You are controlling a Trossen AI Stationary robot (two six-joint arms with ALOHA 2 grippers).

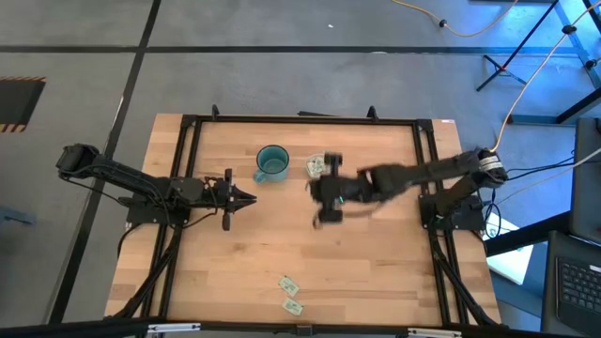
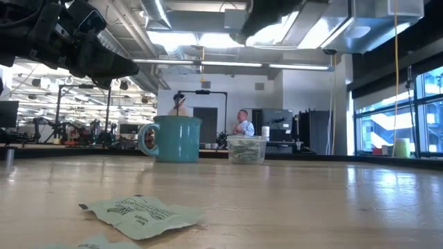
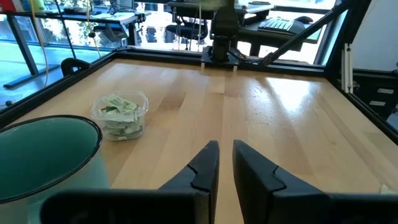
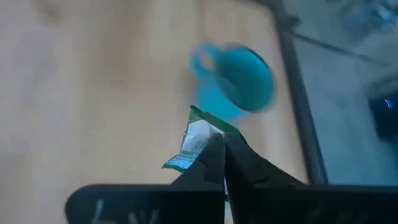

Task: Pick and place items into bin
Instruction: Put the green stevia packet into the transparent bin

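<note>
- In the high view, the left hand (image 1: pixel 246 198) is hovering over the table (image 1: pixel 282 246) at centre left of the frame, its dark fingers (image 3: pixel 205 167) standing a little apart with only a narrow gap and nothing between them.
- The teal mug (image 1: pixel 272 162) is sitting just right of that hand, toward the upper middle of the frame, handle turned to the left.
- The clear bin (image 1: pixel 315 166) is standing just right of the mug, apart from it, already holding a heap of pale green packets (image 3: pixel 120 113).
- The right hand (image 1: pixel 324 200) is blurring just below the bin, its fingers pinching together on one green-and-white packet (image 4: pixel 196 140), which is sticking up crumpled from the tips.
- Two more loose packets (image 1: pixel 289 284) are lying near the bottom edge of the table, lower middle of the frame, one just above the other.
- In the low view, a person (image 2: pixel 243 123) is standing in the room beyond the table, at middle of the frame.
</note>
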